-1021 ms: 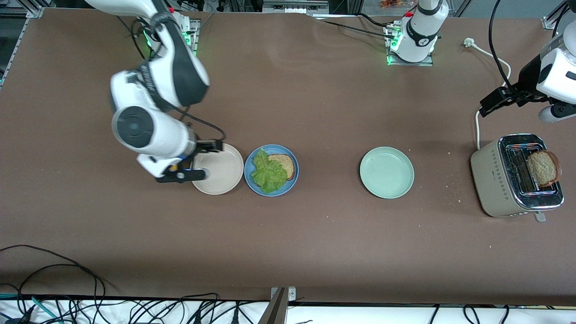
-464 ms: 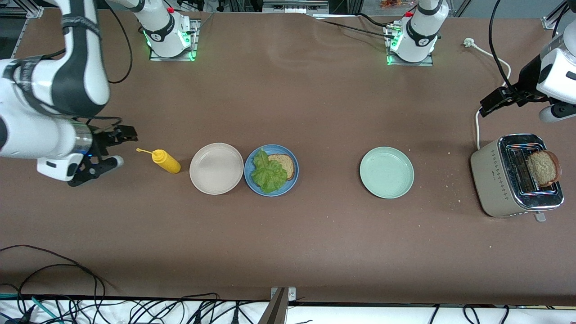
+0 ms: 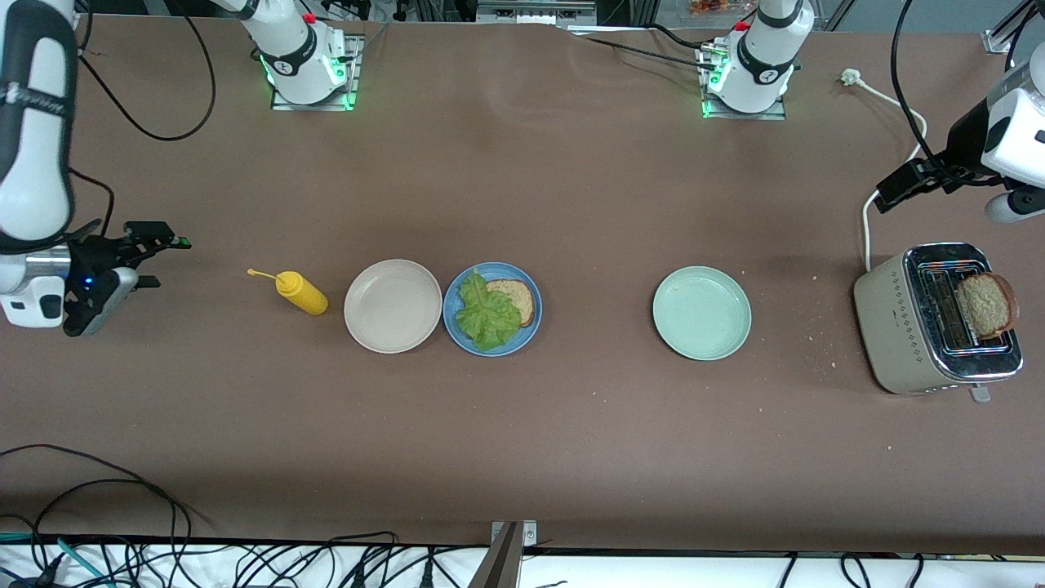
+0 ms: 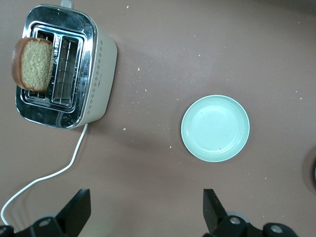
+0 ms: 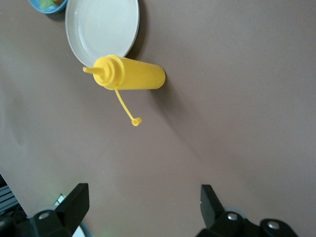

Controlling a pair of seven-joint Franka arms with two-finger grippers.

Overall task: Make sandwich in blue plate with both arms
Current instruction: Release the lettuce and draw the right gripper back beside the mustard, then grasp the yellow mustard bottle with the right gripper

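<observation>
The blue plate [image 3: 492,346] holds one brown bread slice [image 3: 516,297] with a green lettuce leaf [image 3: 487,315] lying partly over it. A second bread slice [image 3: 986,304] stands out of the toaster [image 3: 902,327]; it also shows in the left wrist view [image 4: 32,64]. My left gripper [image 3: 902,181] is open and empty, up in the air beside the toaster; in its wrist view [image 4: 146,210] it is over bare table. My right gripper [image 3: 155,261] is open and empty at the right arm's end of the table, with the yellow bottle and the plates beside it in its wrist view [image 5: 143,205].
A beige plate [image 3: 393,306] sits beside the blue plate. A yellow squeeze bottle [image 3: 300,293] lies on its side next to the beige plate, cap hanging off. A pale mint-green plate [image 3: 701,313] sits between the blue plate and the toaster. The toaster's white cord [image 3: 867,229] runs toward the bases.
My right arm has swung from over the beige plate out to its end of the table, uncovering the yellow bottle. My left gripper has hardly moved.
</observation>
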